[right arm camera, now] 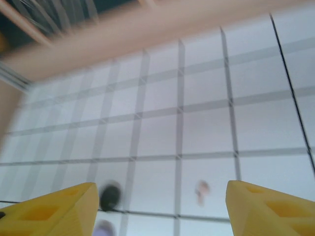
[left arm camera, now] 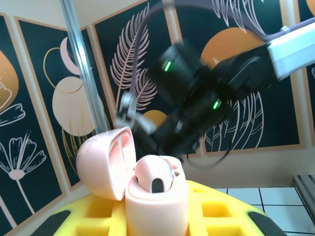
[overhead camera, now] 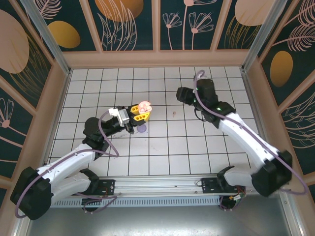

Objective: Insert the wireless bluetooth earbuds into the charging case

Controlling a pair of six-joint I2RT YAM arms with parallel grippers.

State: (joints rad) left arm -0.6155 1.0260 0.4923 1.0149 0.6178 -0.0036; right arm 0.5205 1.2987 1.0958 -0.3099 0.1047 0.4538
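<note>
My left gripper (overhead camera: pixel 140 114) is shut on a pale pink charging case (overhead camera: pixel 144 106), held upright between its yellow fingers (left arm camera: pixel 221 211). The case (left arm camera: pixel 157 206) has its lid (left arm camera: pixel 103 160) swung open to the left, and one pale pink earbud (left arm camera: pixel 153 175) sits in it. A second pale pink earbud (overhead camera: pixel 173 114) lies on the white tiles to the right of the case. My right gripper (overhead camera: pixel 181 93) hovers behind that earbud (right arm camera: pixel 201 191), open (right arm camera: pixel 160 209) with nothing between its yellow fingertips (right arm camera: pixel 56 211).
A light purple item (overhead camera: pixel 141 130) lies on the tiles just in front of the left gripper. The right wrist view shows it (right arm camera: pixel 104 229) beside a small blurred black item (right arm camera: pixel 110 195). Patterned walls (overhead camera: pixel 157 24) enclose the tiled floor.
</note>
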